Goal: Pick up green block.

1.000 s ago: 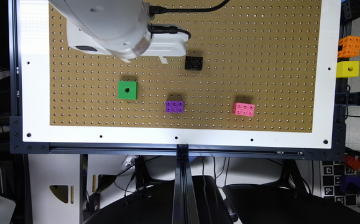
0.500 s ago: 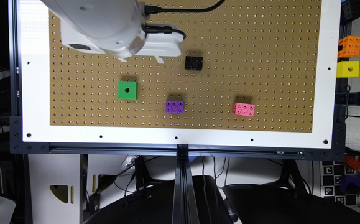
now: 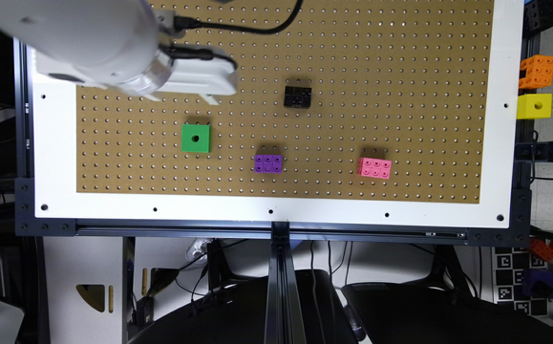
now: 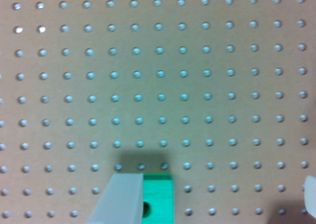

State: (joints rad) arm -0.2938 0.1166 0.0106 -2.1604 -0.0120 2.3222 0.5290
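No readable text, labels, brands or numbers anywhere.

Across the last second the arm (image 3: 80,38) has slid toward the exterior view's left — its big white body, which a second ago ended beside the black block, now reaches only about halfway between the board's left edge and that block. The white gripper (image 3: 195,83) part under it went the same way: its outer end, close to the black block (image 3: 297,96) a second ago, now stands well apart from it, and it sits above the green block (image 3: 196,138) — more nearly over it than before, though not touching it
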